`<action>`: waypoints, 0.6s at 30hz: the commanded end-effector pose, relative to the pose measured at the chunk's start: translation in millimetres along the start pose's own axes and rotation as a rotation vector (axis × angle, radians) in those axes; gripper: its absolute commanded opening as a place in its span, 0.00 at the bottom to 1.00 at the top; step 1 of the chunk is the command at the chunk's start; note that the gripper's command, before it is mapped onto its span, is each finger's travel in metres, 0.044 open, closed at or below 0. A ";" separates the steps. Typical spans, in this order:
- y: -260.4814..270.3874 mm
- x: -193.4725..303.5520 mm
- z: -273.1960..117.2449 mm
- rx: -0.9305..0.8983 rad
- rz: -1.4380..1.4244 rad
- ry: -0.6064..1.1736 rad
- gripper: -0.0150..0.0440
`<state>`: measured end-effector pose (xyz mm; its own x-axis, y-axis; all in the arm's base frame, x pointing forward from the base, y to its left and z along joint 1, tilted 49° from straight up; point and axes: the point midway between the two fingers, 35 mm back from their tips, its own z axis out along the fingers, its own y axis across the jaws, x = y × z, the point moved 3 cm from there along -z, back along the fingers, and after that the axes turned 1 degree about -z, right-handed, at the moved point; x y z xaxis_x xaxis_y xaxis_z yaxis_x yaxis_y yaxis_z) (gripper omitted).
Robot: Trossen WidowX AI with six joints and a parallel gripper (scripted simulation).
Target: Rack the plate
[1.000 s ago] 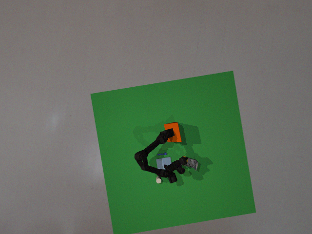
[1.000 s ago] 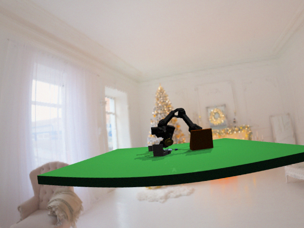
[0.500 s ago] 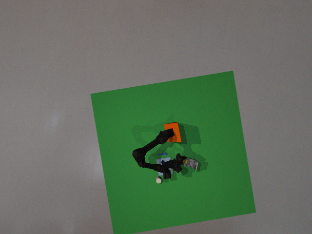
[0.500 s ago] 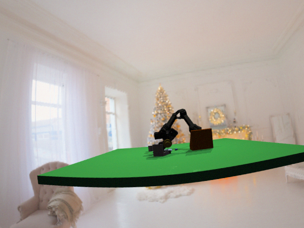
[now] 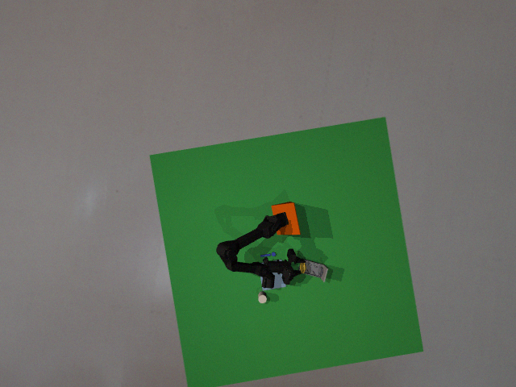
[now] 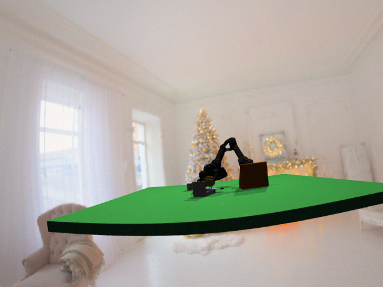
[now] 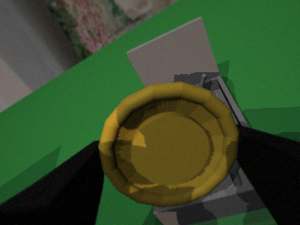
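Note:
The yellow plate (image 5: 302,268) (image 6: 209,181) (image 7: 164,150) is held by its rim from both sides, close to upright, its broad face towards the wrist camera. My gripper (image 5: 301,266) (image 7: 167,141) is shut on it, one finger at each side. The grey dish rack (image 5: 314,270) (image 6: 198,189) (image 7: 175,53) has a tall end wall at its far end from the arm. The plate is over or just beside the rack's end nearer the arm. In the wrist view it hides much of the rack, so the slot and any contact cannot be told.
The arm's base is on an orange block (image 5: 295,216) (image 6: 253,175). A light-blue flat piece (image 5: 278,282) lies partly under the arm. A small blue utensil (image 5: 267,254) (image 6: 221,188) lies between them. A cream cylinder (image 5: 262,297) stands beside the light-blue piece.

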<state>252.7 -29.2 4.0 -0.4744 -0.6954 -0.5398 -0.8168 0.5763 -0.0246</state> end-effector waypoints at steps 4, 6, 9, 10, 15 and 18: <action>-0.6 6.2 -9.2 0.090 -0.205 -0.103 0.25; -0.7 7.9 -11.7 0.118 -0.259 -0.124 0.25; -0.5 10.2 -15.5 0.159 -0.336 -0.150 0.25; -0.5 10.6 -16.1 0.167 -0.350 -0.155 0.25; -0.5 10.8 -16.4 0.169 -0.354 -0.156 0.25; -0.5 10.8 -16.4 0.169 -0.354 -0.156 0.25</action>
<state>243.3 -44.2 11.2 -0.1258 -0.7950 -0.5934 -0.8510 0.3939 -0.3473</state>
